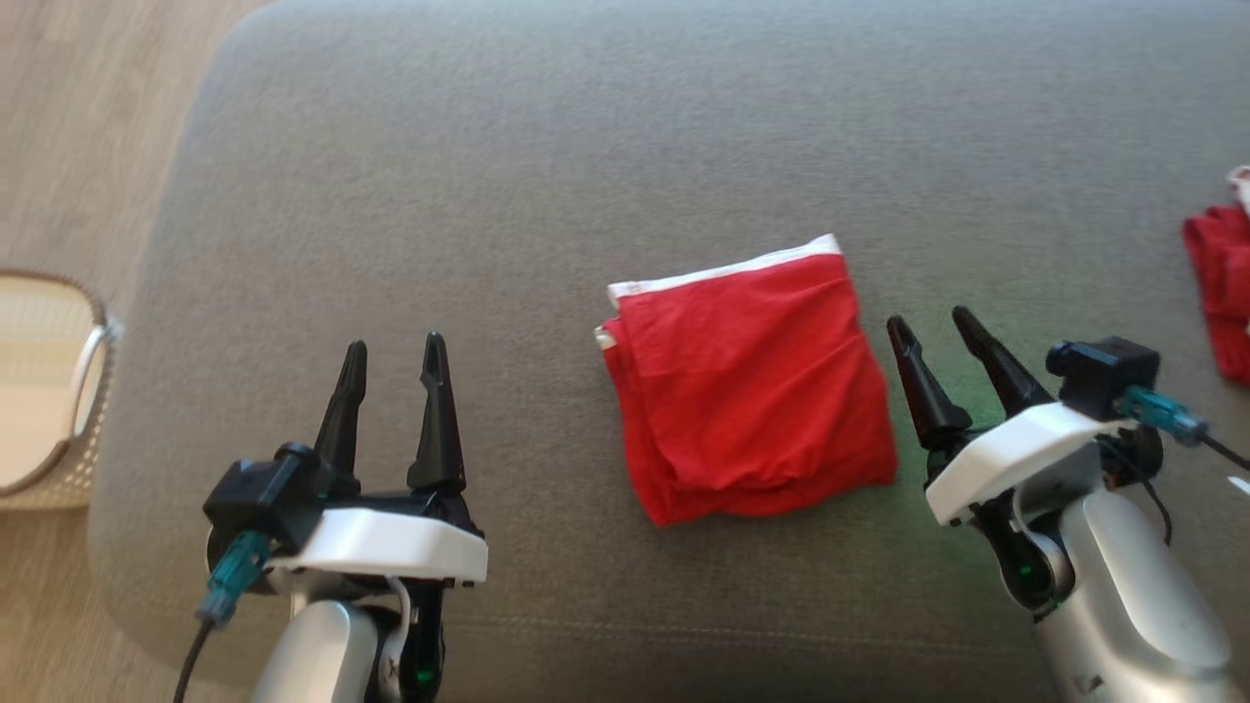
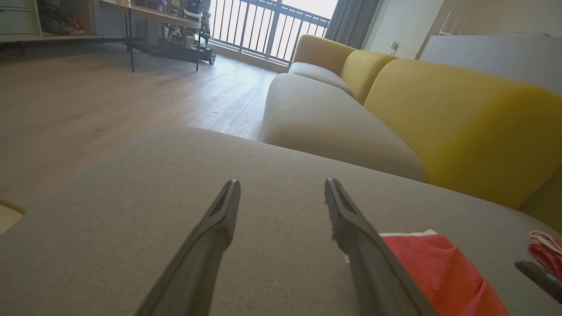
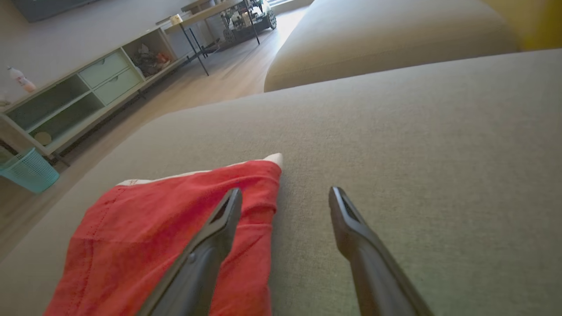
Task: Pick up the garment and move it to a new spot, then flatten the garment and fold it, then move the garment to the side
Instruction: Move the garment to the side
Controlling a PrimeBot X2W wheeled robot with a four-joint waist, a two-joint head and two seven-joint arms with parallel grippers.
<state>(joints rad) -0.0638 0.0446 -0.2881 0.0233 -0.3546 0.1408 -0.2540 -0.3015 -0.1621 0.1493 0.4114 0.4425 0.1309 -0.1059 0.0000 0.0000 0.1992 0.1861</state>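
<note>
Garment [image 1: 747, 381]: red with a white band, judged already folded square on the grey cushion [image 1: 586, 146]; for moving aside, all layers should be pinched at opposite edges and carried low so the fold is kept.
Basket [image 1: 59, 391]: left of the left pincer [image 1: 395, 342], off the cushion.
Left pincer: released, nothing held; garment lies well to its right.
Right pincer [image 1: 928, 317]: released, nothing held; garment lies just beside its left finger.
Red cloth [image 1: 1221, 293]: right of the right pincer, well apart from the garment.
</note>
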